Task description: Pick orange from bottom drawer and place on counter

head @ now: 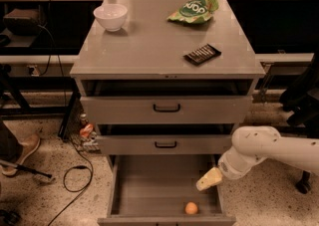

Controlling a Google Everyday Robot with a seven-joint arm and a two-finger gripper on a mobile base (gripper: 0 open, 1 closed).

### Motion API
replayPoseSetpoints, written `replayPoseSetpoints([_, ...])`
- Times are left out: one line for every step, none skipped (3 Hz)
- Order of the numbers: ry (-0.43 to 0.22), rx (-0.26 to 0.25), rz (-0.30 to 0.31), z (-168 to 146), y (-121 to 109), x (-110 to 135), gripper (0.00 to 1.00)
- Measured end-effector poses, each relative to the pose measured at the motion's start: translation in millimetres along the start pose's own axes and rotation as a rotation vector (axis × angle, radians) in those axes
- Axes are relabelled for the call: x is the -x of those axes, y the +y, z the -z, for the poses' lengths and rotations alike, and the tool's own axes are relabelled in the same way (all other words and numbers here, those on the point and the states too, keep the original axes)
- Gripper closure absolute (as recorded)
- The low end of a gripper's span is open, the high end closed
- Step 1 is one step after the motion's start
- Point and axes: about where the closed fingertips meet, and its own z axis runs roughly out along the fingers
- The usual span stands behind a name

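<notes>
The orange (191,208) is a small round pale-orange fruit lying on the grey floor of the open bottom drawer (149,190), near its front right. My gripper (209,179) hangs from the white arm that comes in from the right, over the drawer's right side, a little above and to the right of the orange and apart from it. The counter (149,46) is the flat grey top of the cabinet.
On the counter stand a white bowl (110,17) at the back left, a green chip bag (195,9) at the back right and a dark bar (202,54) near the right front. The two upper drawers (166,108) are slightly open. Cables and a shoe (20,154) lie on the floor at left.
</notes>
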Motion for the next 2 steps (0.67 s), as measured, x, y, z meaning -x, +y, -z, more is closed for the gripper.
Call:
replayPoseSetpoints([0.026, 0.034, -0.017, -24.2, 2.9, -7.4, 0.0])
replayPoseSetpoints([0.026, 0.034, -0.017, -24.3, 2.9, -7.5, 0.0])
